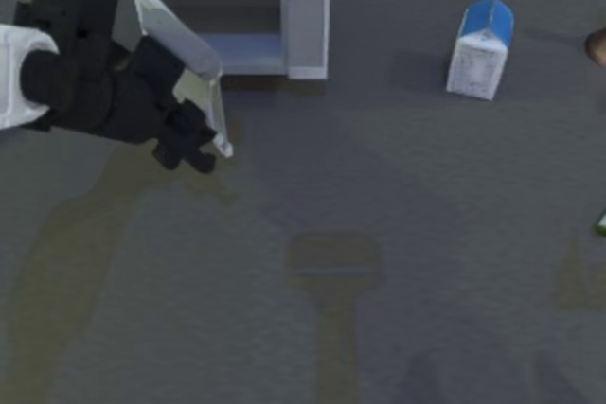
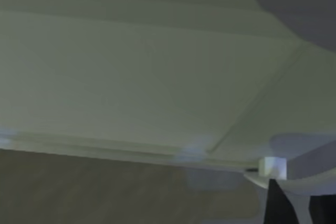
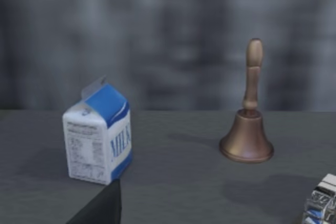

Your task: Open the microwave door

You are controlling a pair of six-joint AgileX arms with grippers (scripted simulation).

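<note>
Left claw (image 1: 194,144) at microwave door (image 1: 180,40) edge

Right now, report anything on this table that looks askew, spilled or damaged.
Nothing stands out. The microwave door swings out from the microwave, as the task wants, with the left end effector at its free edge. The milk carton and the bell stand upright. No spill shows on the table.

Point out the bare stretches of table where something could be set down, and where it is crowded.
The widest bare patch is the table's near half, across the whole front. Another lies between the microwave and the milk carton. It is crowded at far left, where the left gripper sits at the swung-out microwave door. The bell edges the far right.
</note>
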